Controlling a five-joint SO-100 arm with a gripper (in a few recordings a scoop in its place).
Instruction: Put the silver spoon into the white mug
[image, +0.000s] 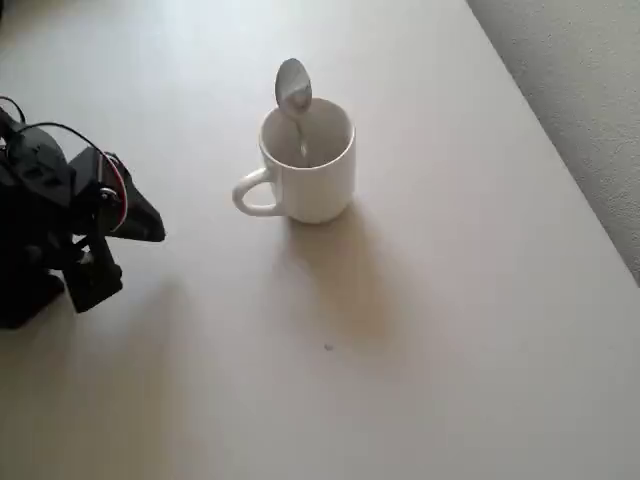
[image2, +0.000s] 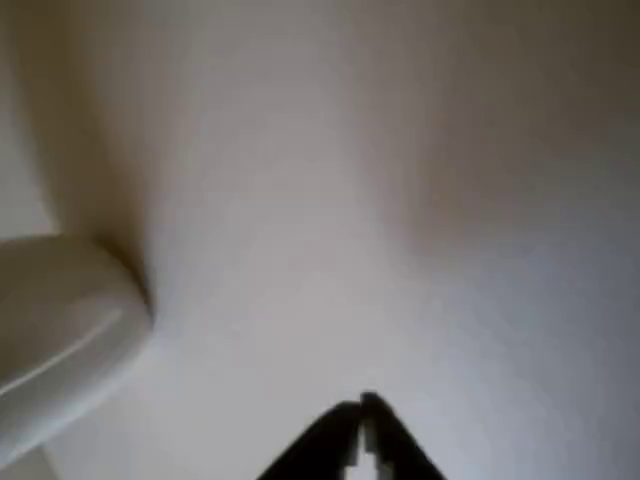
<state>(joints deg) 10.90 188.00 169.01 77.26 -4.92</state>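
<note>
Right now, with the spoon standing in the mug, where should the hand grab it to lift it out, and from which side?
Probably the silver spoon at its oval bowl, which sticks up past the far rim of the white mug in the overhead view. Come from above, closing on the bowl's thin edges; the slim handle sits down inside, walled off. The hand looks shut, so open first.

silver spoon (image: 293, 97) handle hidden inside white mug (image: 305, 165), mug blurred and edge-cropped in wrist view
</note>
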